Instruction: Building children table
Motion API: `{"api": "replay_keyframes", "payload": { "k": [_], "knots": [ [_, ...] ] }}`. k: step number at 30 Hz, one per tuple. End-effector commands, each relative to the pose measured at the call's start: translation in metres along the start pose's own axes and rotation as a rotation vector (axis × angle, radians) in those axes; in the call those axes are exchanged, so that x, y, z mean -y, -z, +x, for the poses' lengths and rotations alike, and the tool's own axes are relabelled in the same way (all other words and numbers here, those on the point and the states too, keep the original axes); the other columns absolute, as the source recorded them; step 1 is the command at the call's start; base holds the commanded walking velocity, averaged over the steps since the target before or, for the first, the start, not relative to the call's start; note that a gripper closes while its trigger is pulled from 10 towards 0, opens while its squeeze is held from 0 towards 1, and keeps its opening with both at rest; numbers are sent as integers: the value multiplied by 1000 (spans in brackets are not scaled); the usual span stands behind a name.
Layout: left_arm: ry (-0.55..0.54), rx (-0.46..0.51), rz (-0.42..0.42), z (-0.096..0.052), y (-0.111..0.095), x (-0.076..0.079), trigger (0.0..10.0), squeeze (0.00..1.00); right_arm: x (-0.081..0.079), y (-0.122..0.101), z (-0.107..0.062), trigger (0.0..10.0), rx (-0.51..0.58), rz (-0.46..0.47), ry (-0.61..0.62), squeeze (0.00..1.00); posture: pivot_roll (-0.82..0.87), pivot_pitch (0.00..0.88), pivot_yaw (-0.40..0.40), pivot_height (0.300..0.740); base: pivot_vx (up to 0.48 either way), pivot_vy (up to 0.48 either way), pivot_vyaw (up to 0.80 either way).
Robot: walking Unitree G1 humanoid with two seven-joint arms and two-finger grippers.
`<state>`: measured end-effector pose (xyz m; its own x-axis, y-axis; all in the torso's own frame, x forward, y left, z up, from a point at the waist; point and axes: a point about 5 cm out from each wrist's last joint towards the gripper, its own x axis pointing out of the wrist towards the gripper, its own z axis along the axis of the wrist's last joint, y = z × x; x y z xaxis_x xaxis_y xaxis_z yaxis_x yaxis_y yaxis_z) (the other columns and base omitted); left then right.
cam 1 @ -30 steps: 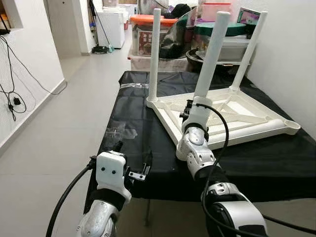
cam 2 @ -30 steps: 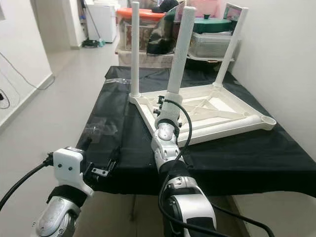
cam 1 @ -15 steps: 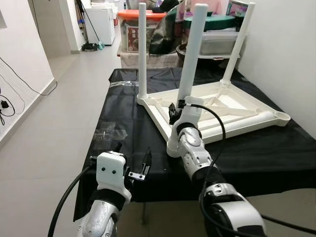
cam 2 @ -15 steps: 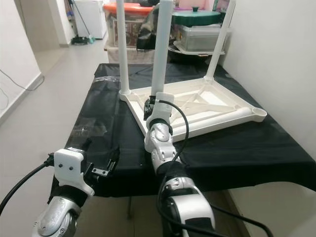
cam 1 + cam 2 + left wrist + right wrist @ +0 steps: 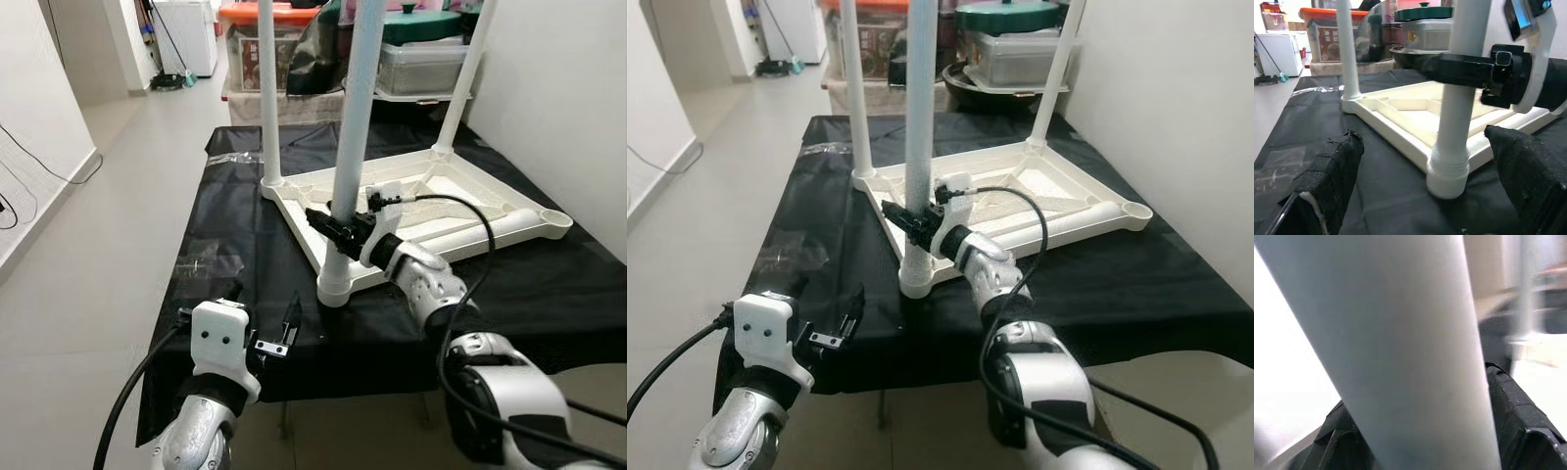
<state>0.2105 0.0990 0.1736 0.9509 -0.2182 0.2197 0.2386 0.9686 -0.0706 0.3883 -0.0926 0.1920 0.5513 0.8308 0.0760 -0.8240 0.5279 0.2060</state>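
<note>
My left gripper (image 5: 265, 328) hovers low at the near edge of the black cloth-covered table (image 5: 245, 225), in front of the white plastic children's table (image 5: 431, 201), and its two black padded fingers (image 5: 1327, 176) are spread apart and hold nothing; from its wrist camera I look between them at the base of the nearest leg. A clear plastic bag (image 5: 211, 257), perhaps with small parts, lies on the cloth to the left of the white table, apart from it. The white table lies upside down on the cloth, its ribbed underside facing up, and three round white legs stand upright from its corners: one at the far left corner (image 5: 267, 88), one at the near corner (image 5: 355, 147), one at the far right corner (image 5: 462, 83). The right corner has an open round socket (image 5: 556, 222) with no leg in it, so I judge that one leg is not yet mounted. My right gripper (image 5: 333, 227) reaches to the near leg and is clenched around it, well above its threaded collar, one finger on each side. I think the legs are hollow plastic: light, stiff, and smooth, so they can slip if the grip is weak. It is best to hold low near the collar, because holding high would lever the light top and could tip it on the cloth.
</note>
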Motion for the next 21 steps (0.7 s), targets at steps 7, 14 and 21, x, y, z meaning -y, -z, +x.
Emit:
{"api": "replay_keyframes", "payload": {
  "k": [7,14,21],
  "knots": [
    [4,-1,6,2,4,0,10000,0,-37,11,23,10000,-157,-33,-422,0,45,0,-50,740,0,0,0],
    [-1,-5,8,2,6,-2,10000,0,-43,12,35,0,-108,-52,-351,0,47,0,-46,740,0,0,0],
    [1,-6,6,3,8,-3,10000,0,-21,11,32,0,22,-77,84,0,23,0,-31,740,0,0,0]
  ]
}}
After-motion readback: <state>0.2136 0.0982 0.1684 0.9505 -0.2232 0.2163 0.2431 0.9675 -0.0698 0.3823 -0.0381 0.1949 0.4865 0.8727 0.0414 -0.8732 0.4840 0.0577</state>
